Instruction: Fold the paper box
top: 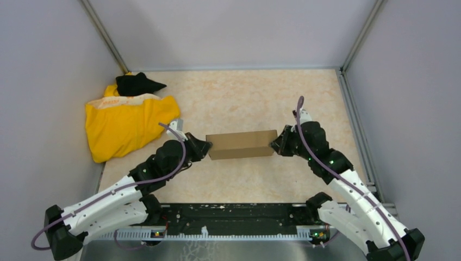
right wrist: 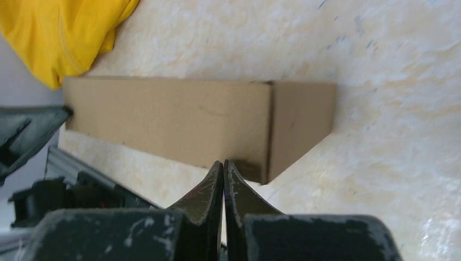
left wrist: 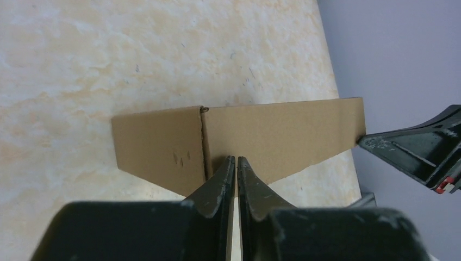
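Lying between the two sets of jaws, a plain brown corrugated cardboard box is seen folded up. The right gripper is pressed shut against one end. The left gripper is set at the other end, its jaws nearly together; a pinch cannot be told.

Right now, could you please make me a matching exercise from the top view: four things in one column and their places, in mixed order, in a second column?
Things:
1. paper box
2. yellow cloth
3. left gripper
4. right gripper

Places:
A. at the box's right end
B. far left corner of the table
C. middle of the table, between both grippers
D. at the box's left end

Pairs: 1-C; 2-B; 3-D; 4-A
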Available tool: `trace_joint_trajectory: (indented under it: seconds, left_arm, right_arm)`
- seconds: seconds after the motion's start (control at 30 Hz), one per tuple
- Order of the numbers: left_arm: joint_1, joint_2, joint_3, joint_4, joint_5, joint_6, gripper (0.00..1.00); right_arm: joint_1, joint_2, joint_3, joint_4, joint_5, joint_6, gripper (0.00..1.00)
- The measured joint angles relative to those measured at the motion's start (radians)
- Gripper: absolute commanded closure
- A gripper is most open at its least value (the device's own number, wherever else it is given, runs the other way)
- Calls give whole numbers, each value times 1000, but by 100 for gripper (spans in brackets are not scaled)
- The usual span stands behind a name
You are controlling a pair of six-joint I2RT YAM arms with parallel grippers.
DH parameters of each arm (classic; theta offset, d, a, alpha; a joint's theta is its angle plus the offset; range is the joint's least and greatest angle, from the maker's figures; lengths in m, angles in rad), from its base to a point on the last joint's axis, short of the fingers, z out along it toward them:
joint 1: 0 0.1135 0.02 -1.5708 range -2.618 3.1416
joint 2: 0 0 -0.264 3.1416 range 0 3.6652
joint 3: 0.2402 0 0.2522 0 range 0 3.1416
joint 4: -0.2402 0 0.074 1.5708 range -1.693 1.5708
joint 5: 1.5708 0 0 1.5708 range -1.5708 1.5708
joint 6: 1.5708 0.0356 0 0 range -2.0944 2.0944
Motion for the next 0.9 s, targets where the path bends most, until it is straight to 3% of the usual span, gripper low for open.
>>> trace_joint_trajectory:
  seconds: [0.17,0.4,0.47,0.57,0.67,0.77,0.8,0.9]
  left_arm:
    - [-51,-9,-27,-24,83,-57,86]
    - [-133,68,-162,-312,141,-106,78]
    - [-137,50,-161,-343,135,-109,69]
    - [-138,21,-135,-379,113,-102,56]
    - [-138,31,-63,-404,77,-73,35]
    - [-128,75,21,-409,42,-30,3]
    - [-115,100,46,-409,37,-15,2]
    - [-40,176,93,-401,46,42,1]
  right_arm:
    - [130,-77,-87,-112,-16,84,100]
    - [242,-182,-211,-260,-7,207,100]
    - [242,-201,-212,-261,-1,223,97]
    - [242,-193,-197,-266,18,234,80]
    - [243,-115,-125,-308,85,217,54]
    - [240,-37,-34,-329,185,211,36]
    - [232,-17,-5,-332,224,211,36]
    - [167,19,53,-342,314,203,53]
